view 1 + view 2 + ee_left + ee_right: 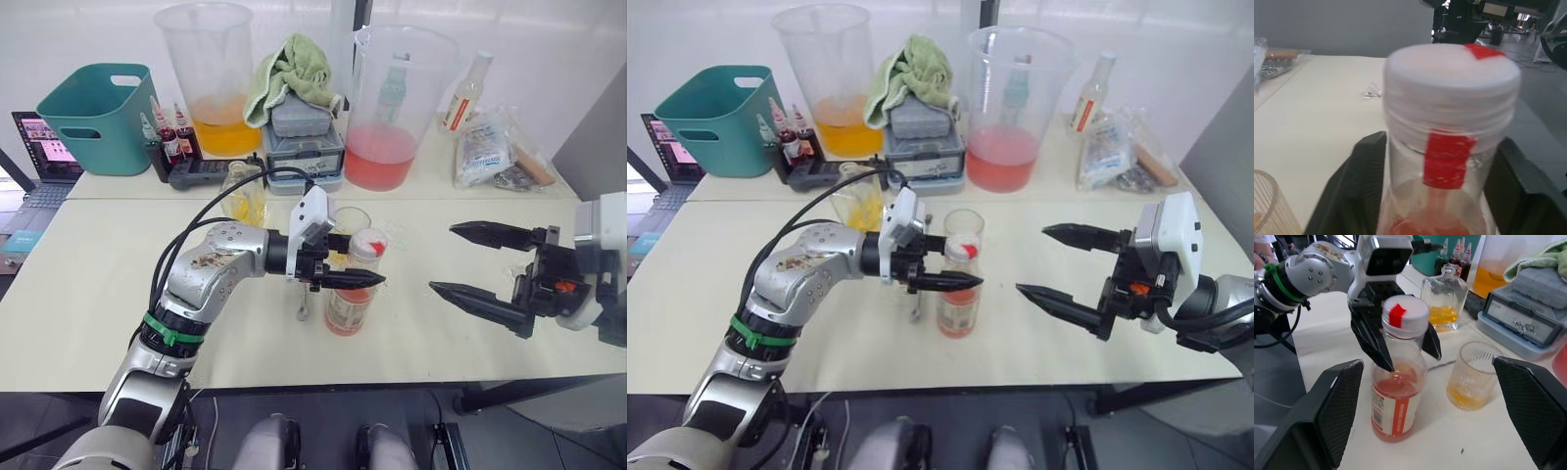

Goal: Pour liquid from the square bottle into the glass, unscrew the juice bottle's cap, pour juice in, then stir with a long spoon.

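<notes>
While capped, juice bottle [1397, 396] half-full red.

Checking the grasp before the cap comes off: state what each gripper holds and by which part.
The left gripper is still closing around the juice bottle's neck, just under the white cap. The right gripper is open and holds nothing.

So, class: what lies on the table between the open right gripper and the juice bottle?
Nothing: in the left eye view, bare table separates the right gripper from the juice bottle, which the left gripper is closing on.
</notes>
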You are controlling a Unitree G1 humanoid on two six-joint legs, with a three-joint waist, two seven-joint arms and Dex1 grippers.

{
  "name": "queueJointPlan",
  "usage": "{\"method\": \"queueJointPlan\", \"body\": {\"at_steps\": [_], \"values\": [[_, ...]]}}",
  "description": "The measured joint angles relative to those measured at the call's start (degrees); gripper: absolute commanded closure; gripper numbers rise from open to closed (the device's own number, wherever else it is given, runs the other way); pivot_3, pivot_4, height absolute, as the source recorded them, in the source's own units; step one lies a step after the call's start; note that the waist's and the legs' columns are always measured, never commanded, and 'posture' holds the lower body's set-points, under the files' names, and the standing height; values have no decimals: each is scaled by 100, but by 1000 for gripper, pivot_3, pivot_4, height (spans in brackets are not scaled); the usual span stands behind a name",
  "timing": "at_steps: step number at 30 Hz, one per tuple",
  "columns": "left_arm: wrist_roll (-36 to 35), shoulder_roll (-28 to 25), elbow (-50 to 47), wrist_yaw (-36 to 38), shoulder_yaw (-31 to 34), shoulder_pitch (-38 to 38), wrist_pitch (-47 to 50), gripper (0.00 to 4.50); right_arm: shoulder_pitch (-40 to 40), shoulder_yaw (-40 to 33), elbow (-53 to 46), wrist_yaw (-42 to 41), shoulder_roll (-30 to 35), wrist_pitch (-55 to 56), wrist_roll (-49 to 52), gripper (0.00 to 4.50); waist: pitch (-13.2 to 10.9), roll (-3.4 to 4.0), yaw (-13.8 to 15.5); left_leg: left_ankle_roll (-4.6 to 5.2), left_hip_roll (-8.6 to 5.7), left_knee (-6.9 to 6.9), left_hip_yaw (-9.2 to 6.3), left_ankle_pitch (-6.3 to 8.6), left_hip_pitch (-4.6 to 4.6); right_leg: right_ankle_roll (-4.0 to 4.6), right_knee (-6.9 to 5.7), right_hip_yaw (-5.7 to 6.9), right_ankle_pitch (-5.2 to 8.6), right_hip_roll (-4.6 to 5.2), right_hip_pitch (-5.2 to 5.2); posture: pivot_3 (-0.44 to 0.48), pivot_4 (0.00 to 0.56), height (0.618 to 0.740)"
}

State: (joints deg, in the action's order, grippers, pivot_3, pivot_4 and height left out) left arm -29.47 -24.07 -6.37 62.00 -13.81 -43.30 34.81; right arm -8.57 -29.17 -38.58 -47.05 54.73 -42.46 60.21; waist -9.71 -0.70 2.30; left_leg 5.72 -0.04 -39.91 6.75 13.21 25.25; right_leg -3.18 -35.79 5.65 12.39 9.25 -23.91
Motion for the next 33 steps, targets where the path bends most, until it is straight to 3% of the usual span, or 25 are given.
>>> {"method": "queueJointPlan", "body": {"at_steps": [1, 9, 21, 25, 30, 33], "values": [[5, -31, -11, 10, 1, 5, -19, 3020, -137, 110, -31, 136, -1, -49, 144, 0, 0, 0, -4, 0, 0, 1, 0, 0, 0, 0, -1, -2, 0, 1, -2, 0, 150, 739], [17, -60, -182, -2, -5, 98, -23, 3020, -1153, 1338, -202, 1357, -412, -251, 513, 0, 0, 0, -5, -1, -1, -1, 0, 0, 2, 0, 0, -2, 0, 2, -3, 0, 150, 739], [17, -63, -273, -21, 0, 125, 37, 3020, -1565, 2219, -1, 2151, -863, -327, -116, 0, 0, 1, -6, 0, -3, 0, 4, -1, 2, -1, -5, 0, 0, -1, -4, 0, 150, 739], [28, -55, -271, -42, -1, 124, 36, 3030, -1594, 2295, 63, 2199, -938, -329, -185, 1101, 1, 1, -9, 0, -2, 0, 4, -1, 2, -1, -6, 1, 0, -2, -4, 0, 150, 739], [28, -47, -267, -30, -10, 124, 37, 3030, -1589, 2341, 71, 1904, -930, -326, -163, 2822, 1, 1, -5, 1, -3, -1, 4, 0, 2, -1, -5, 1, 0, -1, -2, 0, 150, 739], [29, -46, -285, -24, -34, 124, 36, 3030, -1640, 2350, 169, 1624, -810, -307, -183, 2827, 1, 1, -7, 1, -3, -1, 4, 0, 2, -1, -5, 1, 0, -2, -2, 0, 150, 739]]}}
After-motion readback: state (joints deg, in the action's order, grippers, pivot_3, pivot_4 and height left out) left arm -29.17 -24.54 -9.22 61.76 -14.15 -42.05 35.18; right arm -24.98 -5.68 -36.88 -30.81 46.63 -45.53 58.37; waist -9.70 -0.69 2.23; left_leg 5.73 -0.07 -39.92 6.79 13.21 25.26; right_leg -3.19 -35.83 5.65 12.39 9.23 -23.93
